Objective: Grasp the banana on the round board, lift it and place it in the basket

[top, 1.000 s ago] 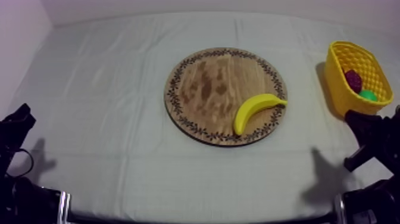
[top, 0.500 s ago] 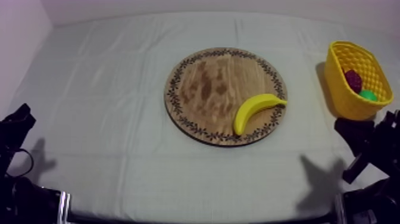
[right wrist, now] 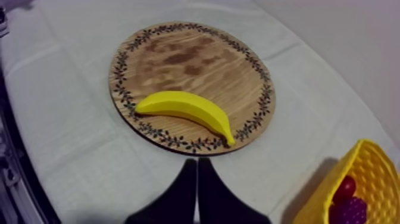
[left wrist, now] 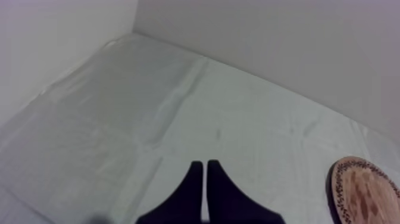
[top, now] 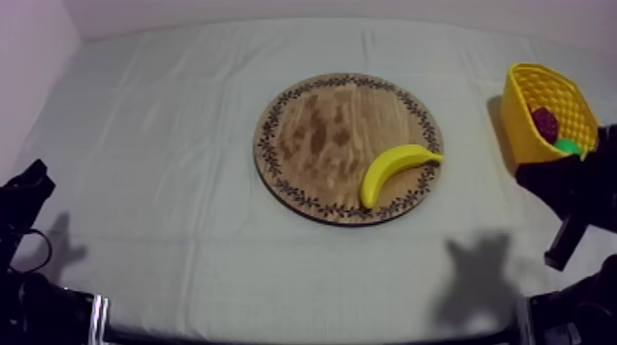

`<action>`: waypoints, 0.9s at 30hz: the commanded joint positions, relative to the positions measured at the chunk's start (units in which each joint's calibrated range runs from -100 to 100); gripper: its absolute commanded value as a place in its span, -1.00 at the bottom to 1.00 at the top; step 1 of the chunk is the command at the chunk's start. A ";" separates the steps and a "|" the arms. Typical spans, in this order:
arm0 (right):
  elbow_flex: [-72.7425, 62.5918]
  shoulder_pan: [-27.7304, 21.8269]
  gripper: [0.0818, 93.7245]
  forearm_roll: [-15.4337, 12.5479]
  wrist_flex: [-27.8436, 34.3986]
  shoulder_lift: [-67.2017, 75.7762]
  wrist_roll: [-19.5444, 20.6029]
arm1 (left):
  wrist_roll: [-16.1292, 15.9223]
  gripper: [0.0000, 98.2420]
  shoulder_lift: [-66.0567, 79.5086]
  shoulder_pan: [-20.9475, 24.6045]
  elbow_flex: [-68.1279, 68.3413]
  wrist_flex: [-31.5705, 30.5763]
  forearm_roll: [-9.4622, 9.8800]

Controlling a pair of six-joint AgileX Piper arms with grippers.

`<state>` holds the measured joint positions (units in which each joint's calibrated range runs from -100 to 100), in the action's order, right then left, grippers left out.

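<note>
A yellow banana (top: 395,171) lies on the round wooden board (top: 321,138), at its right front rim. In the right wrist view the banana (right wrist: 187,108) lies across the board's (right wrist: 190,53) near part. My right gripper (right wrist: 197,162) hangs well to the right of the board, its fingers together as a narrow wedge with nothing in them. The yellow basket (top: 528,128) stands at the table's right edge, and my right arm (top: 574,197) is close in front of it. My left gripper (left wrist: 205,170) is shut on nothing over bare cloth at the table's left front.
The basket (right wrist: 357,164) holds a small red fruit (right wrist: 345,187), purple grapes (right wrist: 352,210) and a green fruit (top: 567,146). My left arm (top: 26,193) rests low at the left. The board's edge (left wrist: 363,190) shows far off beside my left gripper.
My right arm has risen and shifted towards the basket, and its shadow on the cloth has slid left and forward. The banana, the board and my left arm have not moved.
</note>
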<state>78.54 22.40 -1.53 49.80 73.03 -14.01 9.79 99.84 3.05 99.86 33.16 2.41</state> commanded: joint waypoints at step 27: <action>-49.17 9.83 -0.99 4.28 33.07 -53.89 0.87 | 0.01 -1.00 -0.02 0.02 0.03 -0.01 0.01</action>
<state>30.18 32.11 2.68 82.61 22.25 -13.18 9.79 99.84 3.05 99.86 33.16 2.41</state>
